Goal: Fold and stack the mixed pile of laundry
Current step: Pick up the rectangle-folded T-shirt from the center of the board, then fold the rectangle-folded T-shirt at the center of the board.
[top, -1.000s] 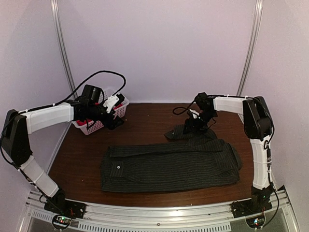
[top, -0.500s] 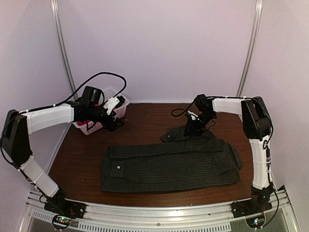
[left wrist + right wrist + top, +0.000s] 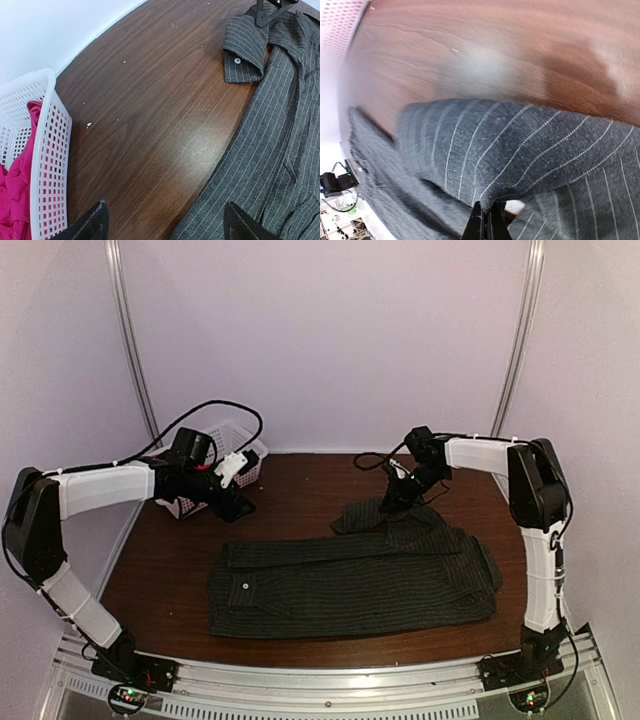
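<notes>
One charcoal pinstriped shirt (image 3: pixel 350 580) — spread flat, cuff buttoned.

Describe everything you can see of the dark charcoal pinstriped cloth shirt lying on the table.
The dark charcoal pinstriped cloth shirt lies flat as a long band across the brown wooden table, thin pale stripes on woven-looking fabric. One sleeve runs out toward the far side, its cuff showing a white button. The right gripper is shut on a fold of that sleeve.
</notes>
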